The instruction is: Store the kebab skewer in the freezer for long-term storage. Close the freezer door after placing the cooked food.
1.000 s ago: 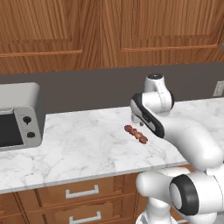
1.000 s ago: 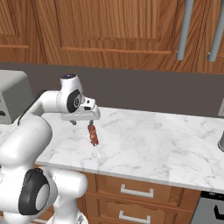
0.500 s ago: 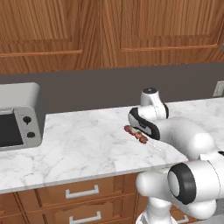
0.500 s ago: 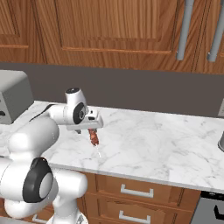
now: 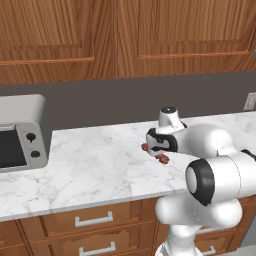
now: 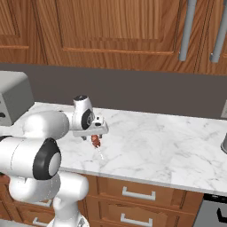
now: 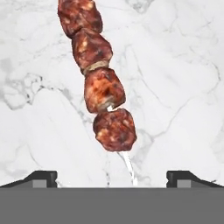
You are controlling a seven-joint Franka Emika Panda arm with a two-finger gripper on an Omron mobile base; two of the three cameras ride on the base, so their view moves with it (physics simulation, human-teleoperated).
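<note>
The kebab skewer (image 7: 99,83) is laid flat on the bench (image 5: 90,170), near its front edge. The tool (image 7: 111,177) is held low directly over it, one fingertip to each side. A toaster oven (image 5: 20,132) is set at the bench's far left, below wall cupboards (image 5: 125,35).

My target, the kebab skewer (image 7: 99,83), lies flat on the white marble counter (image 7: 183,87): four reddish-brown, charred meat chunks threaded in a row on a thin pale stick, whose bare tip juts past the last chunk, toward the counter's front edge.
</note>
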